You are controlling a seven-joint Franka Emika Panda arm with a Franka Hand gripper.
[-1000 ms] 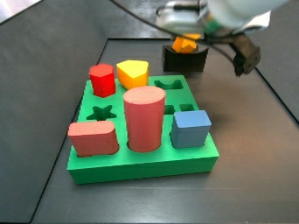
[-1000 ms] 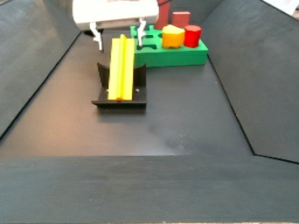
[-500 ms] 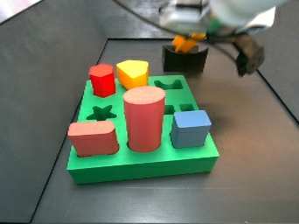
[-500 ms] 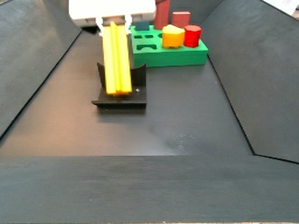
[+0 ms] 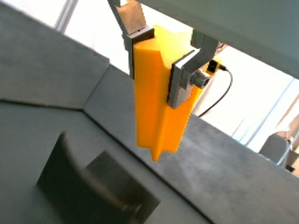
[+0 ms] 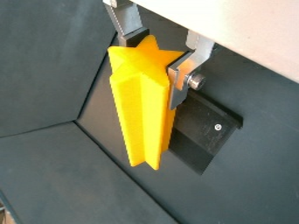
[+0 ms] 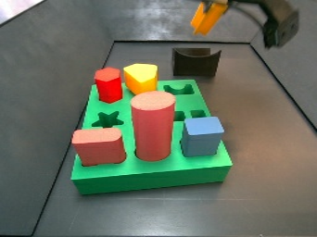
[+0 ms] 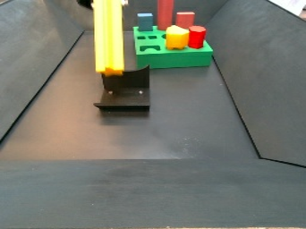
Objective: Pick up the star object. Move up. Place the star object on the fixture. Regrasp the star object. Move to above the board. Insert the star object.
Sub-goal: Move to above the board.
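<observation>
My gripper is shut on the star object, an orange-yellow ridged prism, near its upper end; it also shows in a wrist view. In both side views the star object hangs in the air, lifted off the fixture, which stands empty below it. The gripper is mostly cut off at the frame top in both side views. The green board has an open star hole near its left side.
On the board stand a red hexagonal peg, a yellow rounded-triangle peg, a tall red cylinder, a blue cube and a salmon block. Sloped dark walls bound the floor.
The gripper has risen with the star object, lifting it from the fixture's notch to well above it. The fixture is now bare.
</observation>
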